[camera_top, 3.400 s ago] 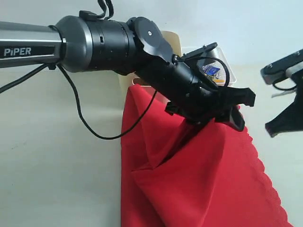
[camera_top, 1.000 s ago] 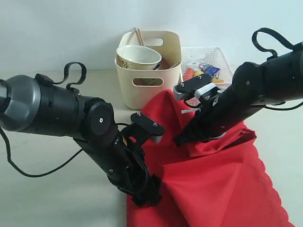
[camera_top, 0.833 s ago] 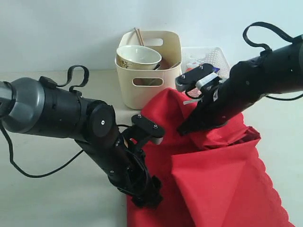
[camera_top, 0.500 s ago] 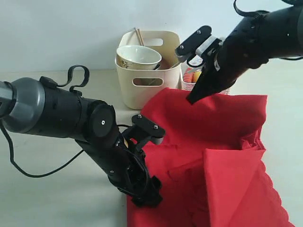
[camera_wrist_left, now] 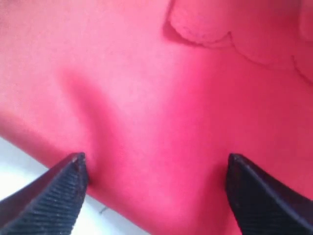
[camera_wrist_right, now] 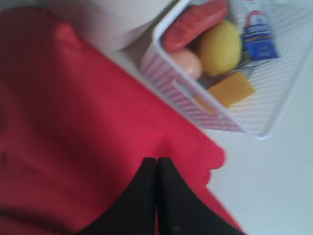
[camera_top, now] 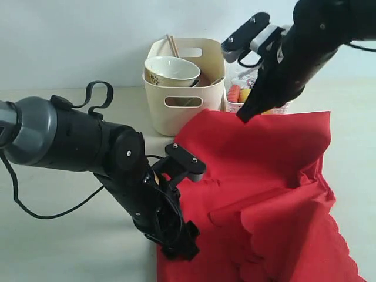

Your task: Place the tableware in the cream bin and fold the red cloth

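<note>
The red cloth (camera_top: 264,176) lies rumpled across the table on the right, with part of its scalloped edge (camera_wrist_left: 205,39) folded over onto it. My right gripper (camera_top: 241,116) is shut and empty above the cloth beside the white basket, fingertips (camera_wrist_right: 156,160) pinched together. My left gripper (camera_top: 179,249) stands open, its tips spread on the cloth (camera_wrist_left: 171,98) close to its near left edge; nothing is gripped between them (camera_wrist_left: 155,159). The cream bin (camera_top: 182,111) at the back holds the patterned bowl (camera_top: 172,69) and chopsticks (camera_top: 171,44).
A white perforated basket (camera_wrist_right: 205,112) right of the bin holds a sausage (camera_wrist_right: 195,22), lemon (camera_wrist_right: 220,46), egg (camera_wrist_right: 186,61), nugget (camera_wrist_right: 230,90) and a blue-white carton (camera_wrist_right: 257,39). Bare table (camera_top: 70,235) lies to the left.
My right gripper has risen and drawn the cloth's edge back toward the bins, spreading the upper part. The left arm has come down to the cloth's near edge.
</note>
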Robot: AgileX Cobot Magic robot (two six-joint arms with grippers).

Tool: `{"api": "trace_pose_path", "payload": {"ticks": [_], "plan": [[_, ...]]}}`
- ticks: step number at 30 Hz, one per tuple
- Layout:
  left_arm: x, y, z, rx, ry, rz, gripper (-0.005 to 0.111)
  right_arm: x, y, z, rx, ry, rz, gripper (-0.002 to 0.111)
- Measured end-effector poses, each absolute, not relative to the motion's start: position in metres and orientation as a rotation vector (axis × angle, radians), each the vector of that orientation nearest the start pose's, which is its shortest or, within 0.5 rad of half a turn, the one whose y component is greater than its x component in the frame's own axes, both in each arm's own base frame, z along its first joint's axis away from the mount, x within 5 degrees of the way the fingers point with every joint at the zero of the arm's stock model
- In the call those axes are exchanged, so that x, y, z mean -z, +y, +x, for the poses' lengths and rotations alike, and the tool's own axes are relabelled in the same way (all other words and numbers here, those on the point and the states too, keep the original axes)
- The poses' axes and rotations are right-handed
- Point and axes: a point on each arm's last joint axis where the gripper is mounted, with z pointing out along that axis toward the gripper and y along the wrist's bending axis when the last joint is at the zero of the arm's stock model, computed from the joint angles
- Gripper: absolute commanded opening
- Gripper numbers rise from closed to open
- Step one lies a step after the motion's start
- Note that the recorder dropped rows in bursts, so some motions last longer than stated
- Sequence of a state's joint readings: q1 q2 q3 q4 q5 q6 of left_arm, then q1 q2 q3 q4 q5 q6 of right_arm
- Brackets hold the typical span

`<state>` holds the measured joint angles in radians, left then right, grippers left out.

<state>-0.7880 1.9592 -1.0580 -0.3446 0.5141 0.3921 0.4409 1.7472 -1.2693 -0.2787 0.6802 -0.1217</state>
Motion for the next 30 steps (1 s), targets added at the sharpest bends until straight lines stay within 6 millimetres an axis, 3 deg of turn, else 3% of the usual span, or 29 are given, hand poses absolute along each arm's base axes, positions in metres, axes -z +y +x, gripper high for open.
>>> {"api": "trace_pose_path", "payload": {"ticks": [7,10,18,24,30], "plan": [[-0.116,-0.269,0.228,0.347,2.619,1.370,0.075,-0.183,0.146,0.319,0.044,2.635,-1.045,0.000],[-0.116,-0.275,0.218,0.341,2.608,1.424,0.075,-0.167,0.144,0.311,0.016,2.698,-1.058,0.000],[-0.116,-0.278,0.214,0.332,2.625,1.411,0.075,-0.144,0.134,0.289,0.011,2.810,-1.085,0.000],[-0.120,-0.275,0.209,0.332,2.663,1.425,0.075,-0.138,0.139,0.284,-0.091,2.825,-1.009,0.000],[-0.119,-0.269,0.203,0.317,2.708,1.455,0.075,-0.129,0.131,0.273,-0.039,2.985,-1.040,0.000]]}}
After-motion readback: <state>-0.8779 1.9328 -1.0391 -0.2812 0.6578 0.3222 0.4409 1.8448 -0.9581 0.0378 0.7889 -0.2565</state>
